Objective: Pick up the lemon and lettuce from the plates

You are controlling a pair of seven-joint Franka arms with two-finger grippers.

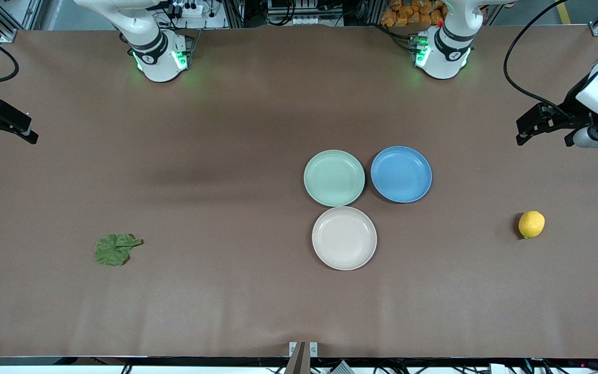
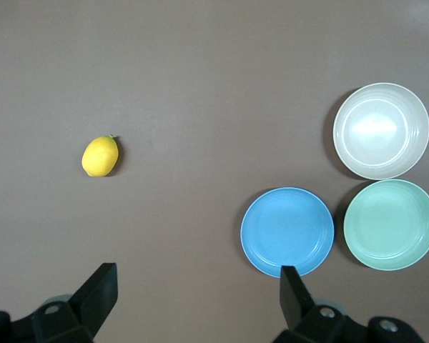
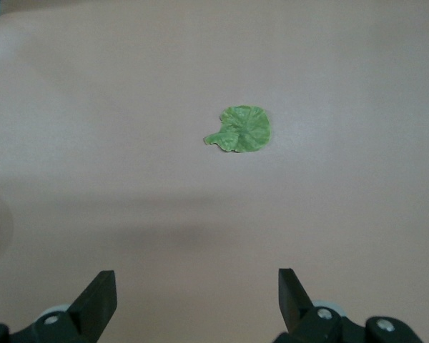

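Observation:
The lemon (image 1: pixel 531 224) lies on the bare table toward the left arm's end; it also shows in the left wrist view (image 2: pixel 100 156). The lettuce (image 1: pixel 116 249) lies flat on the table toward the right arm's end, and in the right wrist view (image 3: pixel 242 129). The mint green plate (image 1: pixel 334 177) and the beige plate (image 1: pixel 344 238) stand empty mid-table. My left gripper (image 1: pixel 530 134) hangs open and empty high over the table's end, its fingertips (image 2: pixel 102 282) wide apart. My right gripper (image 1: pixel 13 132) is open and empty high over the other end.
An empty blue plate (image 1: pixel 401 174) sits just beside the mint plate on the side toward the left arm's end. The three plates also show in the left wrist view, the blue one (image 2: pixel 287 230) closest to my left gripper. Both arm bases stand along the table's back edge.

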